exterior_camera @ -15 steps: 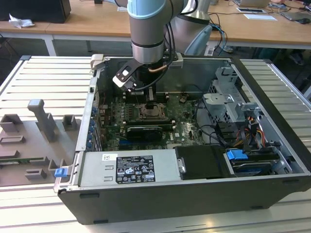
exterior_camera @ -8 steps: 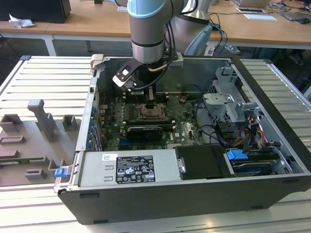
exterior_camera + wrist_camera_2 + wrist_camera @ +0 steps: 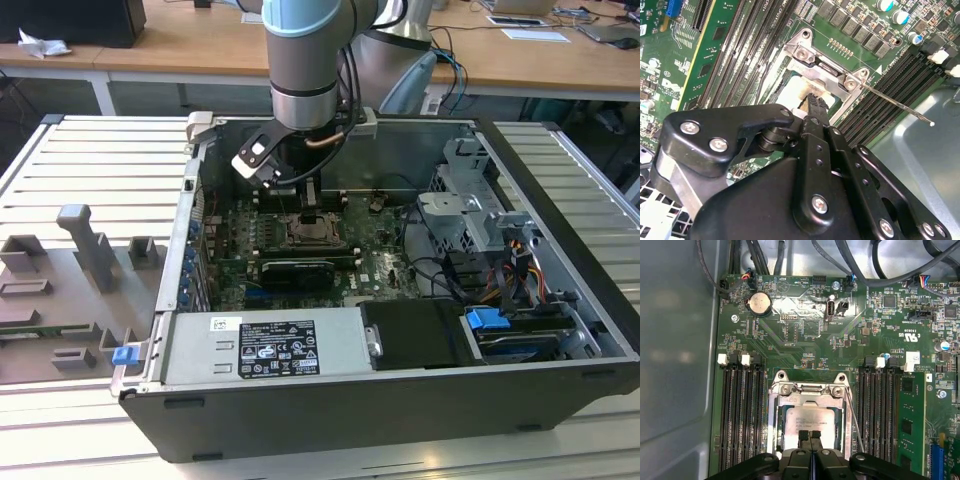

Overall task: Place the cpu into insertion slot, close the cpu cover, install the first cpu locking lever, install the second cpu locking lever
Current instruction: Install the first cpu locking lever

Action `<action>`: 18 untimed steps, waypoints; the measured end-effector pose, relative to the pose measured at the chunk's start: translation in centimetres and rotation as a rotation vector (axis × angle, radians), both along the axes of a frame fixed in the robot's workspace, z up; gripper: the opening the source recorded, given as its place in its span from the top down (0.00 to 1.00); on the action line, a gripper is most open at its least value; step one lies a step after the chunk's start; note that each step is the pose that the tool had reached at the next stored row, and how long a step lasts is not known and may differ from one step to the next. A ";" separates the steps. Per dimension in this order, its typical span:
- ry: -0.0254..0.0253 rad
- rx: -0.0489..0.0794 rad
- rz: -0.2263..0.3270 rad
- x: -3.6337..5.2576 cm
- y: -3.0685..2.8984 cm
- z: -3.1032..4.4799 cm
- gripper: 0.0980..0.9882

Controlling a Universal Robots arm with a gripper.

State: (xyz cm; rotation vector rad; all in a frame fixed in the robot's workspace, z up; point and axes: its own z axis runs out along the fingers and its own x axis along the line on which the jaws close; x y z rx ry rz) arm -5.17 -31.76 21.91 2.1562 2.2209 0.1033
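Pincer [image 3: 811,434] clenched over cpu [image 3: 805,418] | case [image 3: 400,410] on slatted metal table [image 3: 90,160] | wooden desks [image 3: 180,55] behind

My arm [image 3: 305,60] comes straight down in the exterior view, wrist [image 3: 305,130] vertical, hand [image 3: 309,205] pointing down below it. In both wrist views my fingers [image 3: 815,107] sit pressed together side by side, tips touching. Black linkage bars [image 3: 765,462] fold in tight on either side of my hand. Arm is upright, no tilt that I can make out.
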 end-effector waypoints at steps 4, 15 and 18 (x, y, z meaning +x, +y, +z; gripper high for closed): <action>0.0000 0.000 0.000 0.00 0.00 0.02 0.99; 0.0000 0.000 0.000 0.00 0.00 0.11 0.99; 0.0001 0.000 0.000 0.00 0.00 0.14 0.99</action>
